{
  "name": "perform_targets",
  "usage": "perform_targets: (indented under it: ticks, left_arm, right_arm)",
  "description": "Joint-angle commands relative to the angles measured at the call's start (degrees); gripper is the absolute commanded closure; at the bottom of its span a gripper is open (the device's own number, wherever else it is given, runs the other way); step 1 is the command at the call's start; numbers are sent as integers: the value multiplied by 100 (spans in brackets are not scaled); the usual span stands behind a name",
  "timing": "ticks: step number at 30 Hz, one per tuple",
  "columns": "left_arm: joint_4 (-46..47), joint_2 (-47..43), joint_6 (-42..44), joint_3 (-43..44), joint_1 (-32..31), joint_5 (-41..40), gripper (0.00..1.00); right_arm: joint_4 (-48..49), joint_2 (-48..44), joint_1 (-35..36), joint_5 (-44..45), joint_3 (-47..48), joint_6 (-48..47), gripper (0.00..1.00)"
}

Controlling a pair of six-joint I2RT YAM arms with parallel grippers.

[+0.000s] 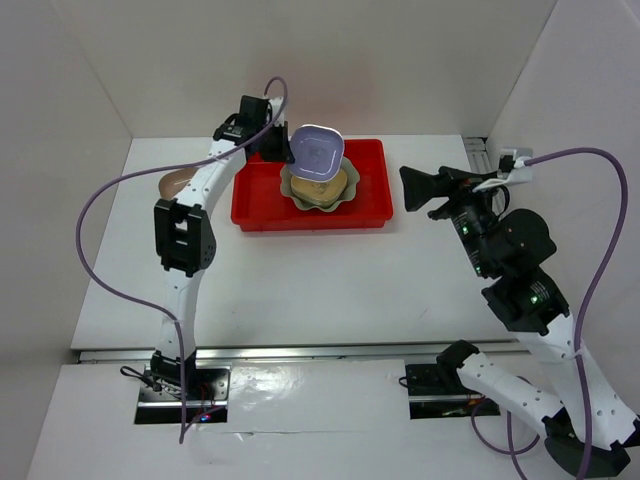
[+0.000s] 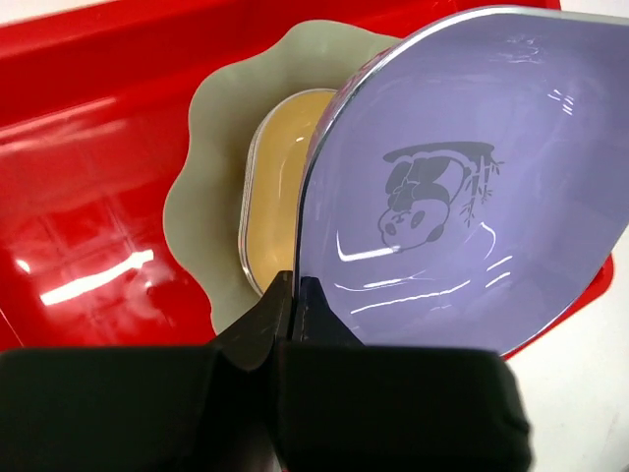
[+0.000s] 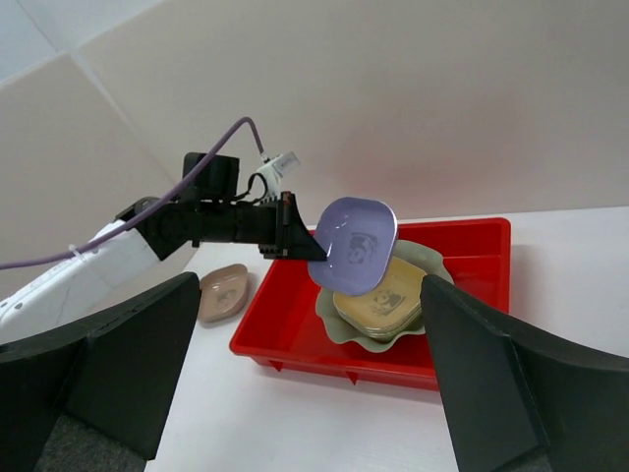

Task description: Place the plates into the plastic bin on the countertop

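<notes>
The red plastic bin (image 1: 370, 190) sits at the back of the white countertop (image 1: 320, 290). In it lies the pale-green scalloped plate (image 1: 350, 182) with a yellow dish (image 1: 318, 190) on top. My left gripper (image 1: 285, 148) is shut on the rim of the lavender dish (image 1: 316, 152) and holds it tilted above those plates. The left wrist view shows the lavender dish (image 2: 462, 197) over the yellow dish (image 2: 280, 187) and the scalloped plate (image 2: 211, 197). A pink-tan dish (image 1: 178, 181) lies on the countertop left of the bin. My right gripper (image 1: 404, 188) is open and empty, right of the bin.
White walls close in the back and both sides. The left arm (image 1: 185, 235) reaches over the countertop's left part, partly covering the pink-tan dish. In the right wrist view the bin (image 3: 472, 256), pink-tan dish (image 3: 223, 292) and left gripper (image 3: 300, 246) all show.
</notes>
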Motion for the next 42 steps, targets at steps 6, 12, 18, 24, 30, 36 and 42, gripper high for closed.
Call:
perform_targets:
  ticks: [6, 12, 18, 24, 30, 36, 42]
  left_arm:
    - [596, 127, 651, 70, -141, -125, 100]
    - [543, 452, 704, 184, -193, -283, 90]
    - [490, 576, 704, 255, -193, -388, 47]
    - [867, -545, 336, -113, -106, -388, 0]
    - [1352, -2189, -508, -667, 569, -834, 0]
    - [220, -2545, -904, -932, 1420, -3121, 0]
    - [-109, -2228, -1642, -1898, 3151, -1990, 0]
  right_arm:
    - [-95, 132, -30, 71, 50, -29, 0]
    - [19, 184, -30, -43, -56, 24, 0]
    - [19, 237, -30, -43, -109, 24, 0]
    - [19, 395, -30, -166, -4, 24, 0]
    - [19, 395, -30, -219, -56, 24, 0]
    - [19, 395, -30, -342, -162, 24, 0]
    - [19, 518, -30, -728, -162, -248, 0]
